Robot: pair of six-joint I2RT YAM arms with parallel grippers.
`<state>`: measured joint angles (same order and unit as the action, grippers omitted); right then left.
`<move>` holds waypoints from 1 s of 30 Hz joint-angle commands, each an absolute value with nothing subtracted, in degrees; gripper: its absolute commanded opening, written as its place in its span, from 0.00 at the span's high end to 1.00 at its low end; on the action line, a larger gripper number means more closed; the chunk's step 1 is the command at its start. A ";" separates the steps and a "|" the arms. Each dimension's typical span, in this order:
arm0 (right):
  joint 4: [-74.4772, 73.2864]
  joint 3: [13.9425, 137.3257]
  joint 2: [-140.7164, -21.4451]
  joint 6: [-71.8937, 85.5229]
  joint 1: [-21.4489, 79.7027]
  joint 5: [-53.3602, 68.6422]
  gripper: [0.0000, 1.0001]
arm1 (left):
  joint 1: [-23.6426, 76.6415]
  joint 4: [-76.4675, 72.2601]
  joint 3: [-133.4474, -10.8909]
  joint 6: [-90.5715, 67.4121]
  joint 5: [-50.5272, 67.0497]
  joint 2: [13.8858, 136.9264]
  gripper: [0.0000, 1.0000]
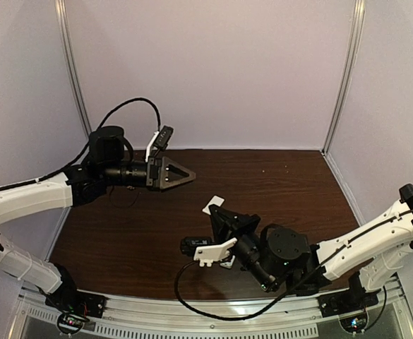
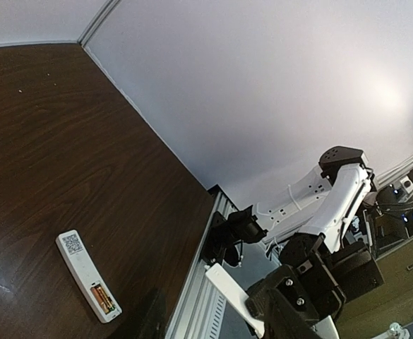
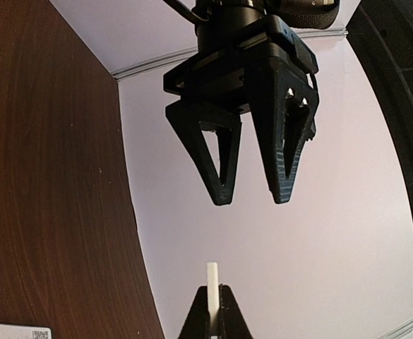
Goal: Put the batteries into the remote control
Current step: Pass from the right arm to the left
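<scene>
Right tool (image 3: 212, 300), pinched on the cover (image 3: 212, 272), is near the remote (image 2: 87, 275); my left tool (image 3: 250, 200) hangs half-open, empty, well apart from it.

Right wrist view: the remote control (image 3: 15, 330) is cut off by the bottom edge; only the labelled end and part of a battery show. The white cover plate (image 3: 212, 272) in the right gripper (image 3: 211, 293) presents edge-on, its face hidden. Left wrist view: the batteries (image 2: 102, 298) are too small to read any markings; a dark blurred shape (image 2: 150, 318) at the bottom edge cannot be identified. Overhead: the remote control is not distinguishable beneath the right arm (image 1: 347, 247).
</scene>
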<state>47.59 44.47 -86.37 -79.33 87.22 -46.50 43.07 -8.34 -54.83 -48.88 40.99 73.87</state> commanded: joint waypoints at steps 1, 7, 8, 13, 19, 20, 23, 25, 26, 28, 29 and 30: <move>53.19 43.63 -87.70 -83.97 88.04 -48.62 1.00 | 43.06 -7.24 -57.20 -49.86 45.14 76.13 0.54; 53.85 43.77 -88.99 -85.85 88.44 -48.27 1.00 | 43.96 -6.24 -59.39 -49.90 47.18 79.00 0.58; 53.92 43.84 -89.09 -86.17 88.55 -48.32 1.00 | 44.12 -6.38 -59.67 -50.27 47.55 79.57 0.58; 53.63 43.92 -89.54 -86.66 88.68 -48.69 1.00 | 45.10 -6.59 -60.77 -51.73 48.59 82.24 0.57; 52.93 44.19 -89.85 -86.73 88.70 -49.04 1.00 | 46.15 -4.50 -62.60 -51.62 49.13 84.06 0.57; 52.68 44.21 -89.83 -86.67 88.68 -49.05 1.00 | 46.28 -4.48 -62.77 -51.61 49.27 84.17 0.57; 52.66 44.21 -90.02 -86.73 88.65 -49.04 1.00 | 47.19 -4.28 -63.50 -51.64 49.71 84.88 0.59; 53.01 44.29 -90.14 -86.88 88.68 -49.12 1.00 | 47.73 -3.97 -64.03 -51.62 49.89 85.47 0.60; 53.08 44.30 -90.15 -86.96 88.68 -49.15 1.00 | 48.07 -3.91 -64.11 -51.85 49.49 85.78 0.60; 53.32 44.28 -90.17 -87.10 88.68 -49.28 1.00 | 48.45 -3.09 -64.72 -51.52 49.24 86.67 0.62; 53.26 44.27 -90.18 -87.14 88.68 -49.35 1.00 | 48.57 -3.00 -64.91 -51.49 49.38 87.07 0.63; 53.62 44.22 -90.18 -87.37 88.64 -49.37 1.00 | 48.60 -2.62 -65.07 -51.39 49.23 87.32 0.63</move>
